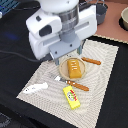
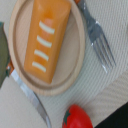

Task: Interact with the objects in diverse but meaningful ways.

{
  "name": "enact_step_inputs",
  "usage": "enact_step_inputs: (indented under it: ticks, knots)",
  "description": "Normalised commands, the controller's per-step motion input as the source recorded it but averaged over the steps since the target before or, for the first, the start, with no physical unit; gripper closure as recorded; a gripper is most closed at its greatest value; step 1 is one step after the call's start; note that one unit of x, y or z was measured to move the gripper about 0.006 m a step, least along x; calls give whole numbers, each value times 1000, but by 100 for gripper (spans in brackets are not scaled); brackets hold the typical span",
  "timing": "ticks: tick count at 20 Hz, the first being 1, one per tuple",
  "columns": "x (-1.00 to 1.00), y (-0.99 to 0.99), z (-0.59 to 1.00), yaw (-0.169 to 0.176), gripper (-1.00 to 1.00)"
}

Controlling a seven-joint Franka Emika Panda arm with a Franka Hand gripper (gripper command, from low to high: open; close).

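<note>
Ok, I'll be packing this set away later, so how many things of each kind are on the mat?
Toy foods: 4 (loaf, fish, packet, tomato)
Cutlery: 2 (fork, knife)
Plate: 1
Total: 7

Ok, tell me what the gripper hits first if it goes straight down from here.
Most likely the bread loaf on the wooden plate. The gripper hangs above it, and the wrist view looks right onto the loaf. Height is unclear, and its fingers are not clearly visible.
</note>
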Motion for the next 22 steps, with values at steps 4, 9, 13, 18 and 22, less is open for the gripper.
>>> enact_step_inputs:
  ticks: [4,9,13,18,22]
  knots:
    - [790,-471,-131,-19,-100]
    - [851,-336,-203,-16,-100]
    - [829,-270,-219,-17,-100]
    - [658,-251,-323,-18,-100]
    - [522,-218,-387,-24,-100]
